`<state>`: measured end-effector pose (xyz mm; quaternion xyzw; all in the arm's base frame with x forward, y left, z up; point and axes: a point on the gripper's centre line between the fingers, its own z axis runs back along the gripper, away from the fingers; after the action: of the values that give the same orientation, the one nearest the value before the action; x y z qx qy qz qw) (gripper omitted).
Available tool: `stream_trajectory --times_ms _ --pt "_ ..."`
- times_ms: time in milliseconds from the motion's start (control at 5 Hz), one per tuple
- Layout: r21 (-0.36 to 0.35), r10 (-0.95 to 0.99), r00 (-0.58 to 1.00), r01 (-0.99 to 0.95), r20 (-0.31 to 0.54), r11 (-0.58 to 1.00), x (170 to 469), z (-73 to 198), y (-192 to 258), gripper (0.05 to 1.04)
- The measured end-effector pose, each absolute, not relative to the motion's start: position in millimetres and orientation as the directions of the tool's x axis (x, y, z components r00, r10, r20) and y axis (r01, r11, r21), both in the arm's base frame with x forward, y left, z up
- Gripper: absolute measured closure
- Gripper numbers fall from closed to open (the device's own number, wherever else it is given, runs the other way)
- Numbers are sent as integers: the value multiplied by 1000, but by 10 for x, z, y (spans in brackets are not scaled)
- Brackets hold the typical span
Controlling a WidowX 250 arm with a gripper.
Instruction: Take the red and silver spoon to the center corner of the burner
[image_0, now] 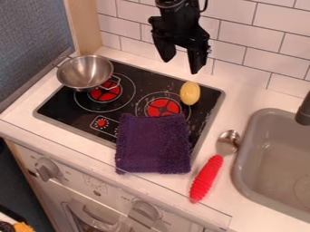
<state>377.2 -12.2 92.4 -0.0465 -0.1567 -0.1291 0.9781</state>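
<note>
The black gripper hangs at the top of the view, open and with nothing between its fingers, over the back of the stove. Far below it and to its right, the spoon lies on the white counter between the stove and the sink. Its red ribbed handle points toward the front edge, and its silver bowl lies close to the sink's rim. The black burner top has two red-centred rings.
A metal pot stands at the burner top's left. A yellow oval object lies at its back right. A purple cloth covers its front right part. The grey sink is at the right, below a tiled wall.
</note>
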Motion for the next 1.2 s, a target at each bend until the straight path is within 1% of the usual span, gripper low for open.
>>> stream_trajectory --times_ms 200,400,600,800,1000,1200 --pt "-61 -233 929 261 289 963 3743 813 -123 83" --pt "-77 -216 941 244 260 967 3582 773 -176 83" --pt "-76 -201 937 231 284 970 3423 895 -273 83" --pt "-79 -198 937 229 286 970 3210 900 -424 83" --pt "-71 -196 940 224 280 972 2933 789 -643 83" --pt "-76 -216 943 242 251 967 2696 631 -734 83"
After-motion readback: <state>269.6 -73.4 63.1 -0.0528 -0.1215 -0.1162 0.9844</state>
